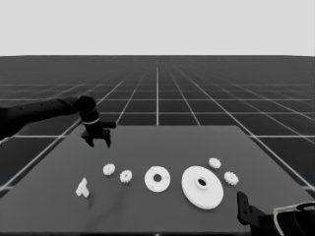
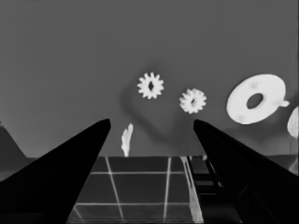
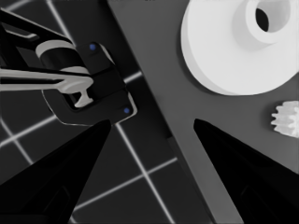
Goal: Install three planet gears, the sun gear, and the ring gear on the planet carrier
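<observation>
- White, hard-looking parts on a dark matte table [image 1: 147, 206]; your stock is listed below.
- Larger round part [image 1: 202, 187]: the ring gear, a thick disc with a raised middle and a small dark hole, lying right of centre. In the right wrist view it shows a smooth rim and a stepped hub.
- Smaller round part [image 1: 157, 179]: the planet carrier, a flat holed disc, lying bare just left of the ring gear and apart from it.
- Four small toothed gears: one pair left of the carrier [image 1: 109, 169] [image 1: 126, 176], one pair right of the ring gear [image 1: 214, 162] [image 1: 231, 178]. All lie flat and loose. You cannot tell sun from planet.
- Thin white piece [image 1: 82, 188]: irregular, near the table's front left corner.
- Left gripper [image 1: 97, 139]: your left arm reaches in level from the left edge, fingers pointing down over the table's far left, above the surface. Jaws wide, holding nothing.
- Right gripper [image 3: 152, 123]: parked at the front right corner, fingers spread wide over the table's edge, empty.
</observation>
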`<state>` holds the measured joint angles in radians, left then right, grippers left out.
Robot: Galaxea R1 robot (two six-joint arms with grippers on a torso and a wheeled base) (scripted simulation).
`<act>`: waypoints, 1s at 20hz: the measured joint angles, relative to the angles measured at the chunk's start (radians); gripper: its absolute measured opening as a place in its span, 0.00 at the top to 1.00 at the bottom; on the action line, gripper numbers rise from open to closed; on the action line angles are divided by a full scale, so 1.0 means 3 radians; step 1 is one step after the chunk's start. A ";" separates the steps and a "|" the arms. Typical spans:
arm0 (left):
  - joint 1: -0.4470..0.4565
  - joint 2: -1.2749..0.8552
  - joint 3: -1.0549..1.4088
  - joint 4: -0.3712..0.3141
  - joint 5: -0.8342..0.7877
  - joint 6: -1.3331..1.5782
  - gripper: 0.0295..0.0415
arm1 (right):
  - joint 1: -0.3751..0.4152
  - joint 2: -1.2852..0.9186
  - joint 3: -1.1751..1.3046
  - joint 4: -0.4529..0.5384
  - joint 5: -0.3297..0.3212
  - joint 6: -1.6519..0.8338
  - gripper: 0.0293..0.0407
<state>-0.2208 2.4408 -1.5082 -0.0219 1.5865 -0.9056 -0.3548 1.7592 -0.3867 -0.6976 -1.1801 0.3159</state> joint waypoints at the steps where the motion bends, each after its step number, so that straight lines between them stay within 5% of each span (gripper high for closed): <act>1: 0.0004 0.0018 -0.0051 -0.0018 0.0006 0.0006 0.25 | 0.0000 0.0000 0.0000 0.0000 0.0000 0.0000 0.19; 2: 0.0435 0.0019 -0.0058 0.0402 -0.0316 0.0002 0.25 | 0.0000 0.0000 0.0000 0.0000 0.0000 0.0000 0.19; 4: 0.1036 0.0158 -0.0377 0.0769 -0.0643 0.0112 0.25 | 0.0000 0.0000 0.0000 0.0000 0.0000 0.0000 0.19; 11: 0.1249 0.0304 -0.0710 0.0872 -0.0816 0.0252 0.26 | 0.0000 0.0000 0.0000 0.0000 0.0000 0.0000 0.19; 13: 0.1252 0.0310 -0.0727 0.0884 -0.0830 0.0256 0.85 | 0.0000 0.0000 0.0000 0.0000 0.0000 0.0000 0.19; 20: 0.1265 0.0316 -0.0740 0.0894 -0.0842 0.0259 0.86 | 0.0000 0.0000 0.0000 0.0000 0.0000 0.0000 0.19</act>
<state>0.1585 2.5357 -1.7303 0.2464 1.3340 -0.8279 -0.3547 1.7592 -0.3868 -0.6977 -1.1801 0.3159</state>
